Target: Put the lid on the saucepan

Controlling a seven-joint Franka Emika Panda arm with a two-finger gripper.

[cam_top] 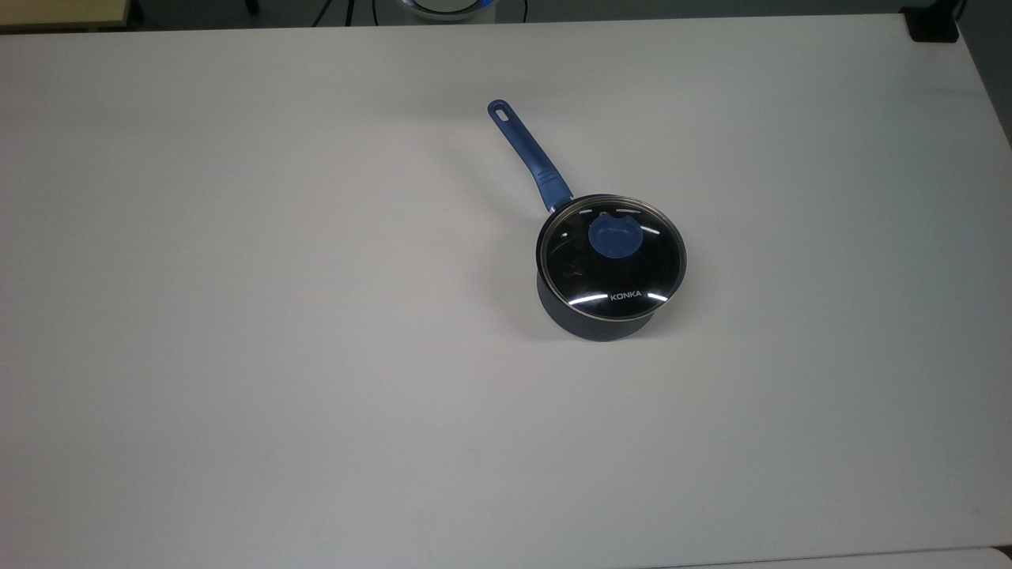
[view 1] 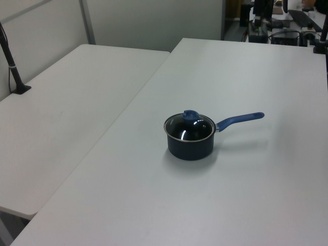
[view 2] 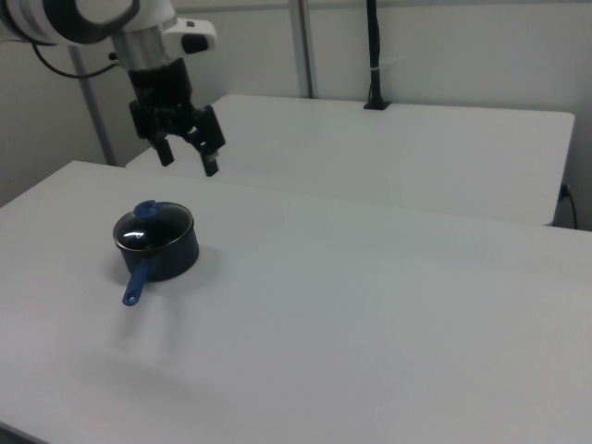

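Note:
The saucepan (cam_top: 591, 324) stands on the white table (cam_top: 277, 316), its long blue handle (cam_top: 528, 152) pointing toward the top view's upper left. The glass lid (cam_top: 632, 273) with its blue knob (cam_top: 616, 237) lies flat on the pan's rim, closing it. The left view shows the lid (view 1: 190, 131) on the saucepan (view 1: 190, 146), and the right view shows the lid (view 2: 157, 228) on the saucepan (view 2: 174, 258). In the right view my gripper (view 2: 189, 159) hangs well above the table, up and to the right of the pan, open, with nothing between its fingers.
A second white table (view 1: 61, 102) adjoins this one, with a black clamped pole (view 1: 11, 64) at its far side. A black object (cam_top: 931, 24) sits at the top view's upper right corner. Desks with equipment (view 1: 279, 23) stand beyond the far edge.

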